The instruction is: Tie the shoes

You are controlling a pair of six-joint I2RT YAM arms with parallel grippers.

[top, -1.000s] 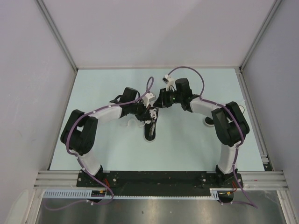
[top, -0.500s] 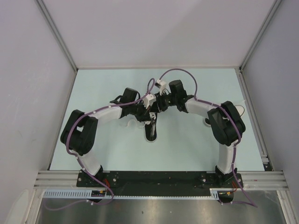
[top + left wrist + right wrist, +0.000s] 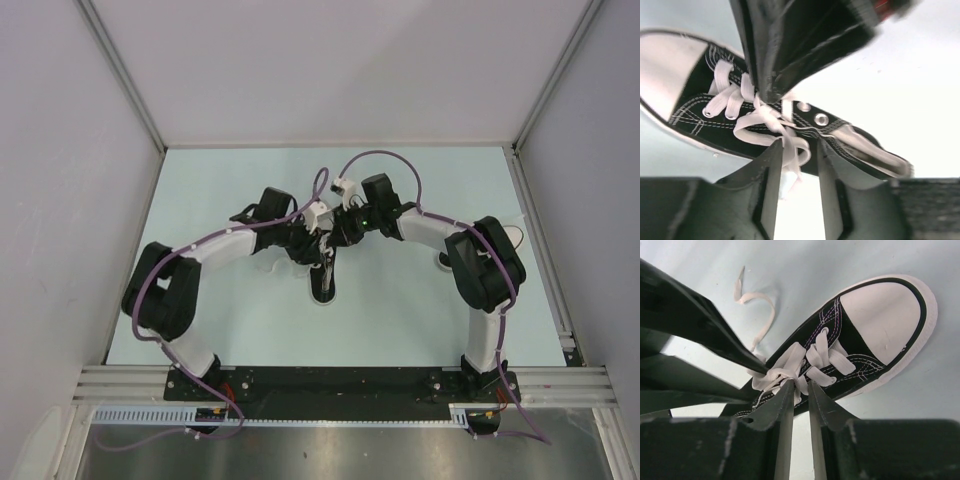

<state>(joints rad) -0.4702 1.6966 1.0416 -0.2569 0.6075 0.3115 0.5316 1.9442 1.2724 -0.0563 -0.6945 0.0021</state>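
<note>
**Laces change pincers**

The left pincer (image 3: 795,150) has just let go, its jaws apart with the white laces (image 3: 757,117) loose between them. The right pincer (image 3: 800,390) has narrowed at the knot, though whether it grips is unclear. The black sneaker (image 3: 322,282) lies at the middle of the table (image 3: 420,200), so a handover seems underway.

Over the knot: my left pincer (image 3: 797,145) and my right pincer (image 3: 799,385) are close together above the shoe (image 3: 885,305), with a small gap between them.
Left gap: a lace loop (image 3: 791,148) hangs in it.
Right gap: a thin slit, with laces (image 3: 790,367) at its mouth.
Toe side: uncovered.
Table (image 3: 840,265) beside the shoe: a loose lace end (image 3: 762,302) lies there.
</note>
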